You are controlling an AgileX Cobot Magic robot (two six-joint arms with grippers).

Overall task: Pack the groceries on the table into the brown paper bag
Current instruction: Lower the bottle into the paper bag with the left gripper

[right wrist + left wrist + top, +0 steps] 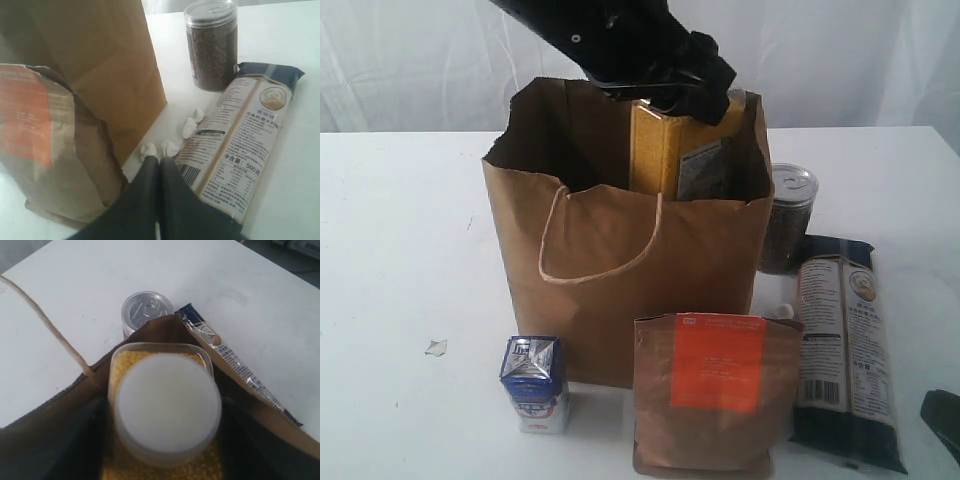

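A white draped curtain (pixel 400 60) is seen behind the brown paper bag (pixel 700 260), filling the whole background above it. In the exterior view, a small pale scrap (pixel 436 347) is seen lying to the left of the bag, well apart from it. Four small white lumps (pixel 170 148) are scattered in a loose row close to the foot of the bag, at its right side.

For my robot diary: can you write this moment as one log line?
left gripper: holding yellow-grain bottle in brown paper bag mouth | right gripper: shut, empty | on table: carton, pouch, dark jar, noodle packet
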